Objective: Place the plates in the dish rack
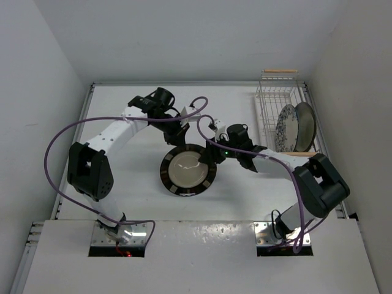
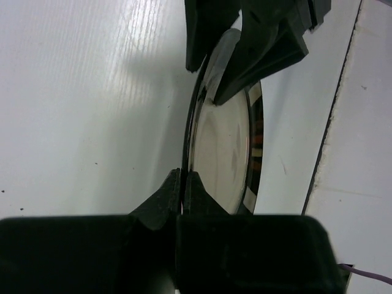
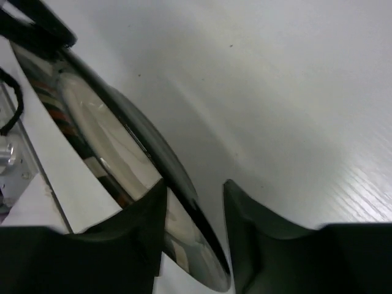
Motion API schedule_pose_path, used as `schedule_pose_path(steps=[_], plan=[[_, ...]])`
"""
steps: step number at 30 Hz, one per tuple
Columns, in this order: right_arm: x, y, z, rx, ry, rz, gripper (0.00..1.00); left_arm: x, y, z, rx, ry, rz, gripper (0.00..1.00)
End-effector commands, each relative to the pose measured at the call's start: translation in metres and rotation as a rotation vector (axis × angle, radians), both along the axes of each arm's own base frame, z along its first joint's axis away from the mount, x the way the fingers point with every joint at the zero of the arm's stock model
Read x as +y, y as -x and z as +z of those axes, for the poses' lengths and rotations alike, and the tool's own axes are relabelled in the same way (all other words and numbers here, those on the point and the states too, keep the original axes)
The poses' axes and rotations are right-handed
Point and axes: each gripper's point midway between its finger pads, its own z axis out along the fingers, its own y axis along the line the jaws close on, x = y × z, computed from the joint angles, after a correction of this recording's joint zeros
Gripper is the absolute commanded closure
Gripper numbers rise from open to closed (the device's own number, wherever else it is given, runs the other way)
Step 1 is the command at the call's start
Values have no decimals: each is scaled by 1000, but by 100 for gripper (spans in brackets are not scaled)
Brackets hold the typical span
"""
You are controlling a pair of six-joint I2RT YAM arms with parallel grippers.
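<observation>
Striped-rim plate (image 1: 188,170) sits mid-table (image 1: 245,196), well left of the dish rack (image 1: 269,104) and clear of it. Both arms are on it.

Left gripper (image 2: 182,180): clamped on the plate's rim at the back edge, just left of its middle, fingers pinched tight, no gap visible in the left wrist view.

Right gripper (image 3: 194,184): straddles the rim on the rack-side edge. One finger (image 3: 150,214) is against the plate face, the other (image 3: 245,226) stands off with daylight showing, so it's not clamped.

The plate looks tilted up off the table; can't tell whether its low edge touches.

Rack already holds two plates standing on edge at its near end: blue-and-white plate (image 1: 284,127) just left of the grey-rim plate (image 1: 305,125), side by side.
</observation>
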Motion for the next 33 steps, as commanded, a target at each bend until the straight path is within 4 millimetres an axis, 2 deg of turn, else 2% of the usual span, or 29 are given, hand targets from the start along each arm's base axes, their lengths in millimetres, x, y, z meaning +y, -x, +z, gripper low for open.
schedule_pose_path(steps=[1, 4, 5, 6, 7, 8, 9, 11, 12, 13, 14, 15, 16, 17, 18, 19, 20, 21, 22, 24, 25, 27, 28, 29, 30, 31, 32, 33], plan=[[29, 3, 29, -50, -118, 84, 68, -13, 0, 37, -92, 83, -44, 100], [31, 6, 32, -17, -125, 87, 94, -9, -4, 37, -92, 78, -17, 100], [28, 5, 32, -2, -123, 59, 100, -7, -8, 32, -93, 54, -5, 100], [27, 5, 33, -3, -121, 49, 100, -5, -9, 31, -87, 44, 12, 100], [24, 3, 45, -30, -133, 34, 100, -2, -18, 35, -109, 41, 43, 100], [19, -3, 46, -44, -116, -5, 100, 5, -27, 39, -122, 17, 99, 91], [15, -8, 60, -81, -123, -24, 100, 7, -32, 39, -126, 2, 121, 82], [-1, -19, 72, -129, -80, -112, 100, 25, -53, 53, -154, -5, 221, 57], [-3, -26, 96, -200, -86, -128, 100, 34, -62, 58, -171, -19, 268, 39], [-16, -33, 108, -237, -60, -192, 100, 41, -70, 64, -187, -16, 307, 30], [-21, -34, 114, -251, -44, -215, 100, 49, -76, 69, -181, -12, 359, 24], [-36, -46, 132, -314, -16, -304, 100, 65, -92, 81, -221, -7, 428, 13], [-41, -51, 156, -361, -33, -339, 100, 74, -98, 91, -244, 1, 469, 9], [-46, -54, 172, -389, -37, -370, 100, 83, -102, 97, -256, 6, 511, 6], [-63, -61, 185, -433, -12, -458, 100, 100, -111, 104, -259, 15, 583, 6], [-69, -64, 214, -485, -43, -495, 100, 108, -117, 109, -273, 22, 619, 4], [-76, -66, 225, -511, -43, -527, 100, 117, -118, 113, -280, 20, 651, 4], [-92, -70, 239, -547, -33, -618, 100, 129, -123, 115, -280, 25, 691, 4], [-99, -70, 265, -598, -60, -655, 100, 134, -124, 115, -280, 23, 704, 4], [-128, -73, 290, -668, -42, -796, 100, 146, -124, 103, -247, 10, 739, 4], [-141, -71, 311, -734, -17, -832, 100, 146, -123, 100, -239, 6, 739, 4], [-171, -68, 330, -795, 23, -970, 100, 151, -120, 96, -223, 5, 759, 4], [-203, -66, 337, -845, 143, -1101, 100, 154, -119, 90, -205, 4, 762, 4], [-215, -63, 339, -859, 188, -1148, 100, 154, -119, 90, -205, 4, 762, 4], [-226, -59, 350, -898, 196, -1206, 100, 159, -117, 89, -200, 1, 773, 4], [-247, -52, 349, -926, 349, -1256, 100, 159, -115, 85, -191, -4, 773, 4], [-250, -52, 335, -928, 410, -1250, 100, 163, -118, 86, -199, -1, 784, 4], [-257, -49, 343, -964, 429, -1272, 100, 163, -117, 82, -191, -5, 783, 4]])
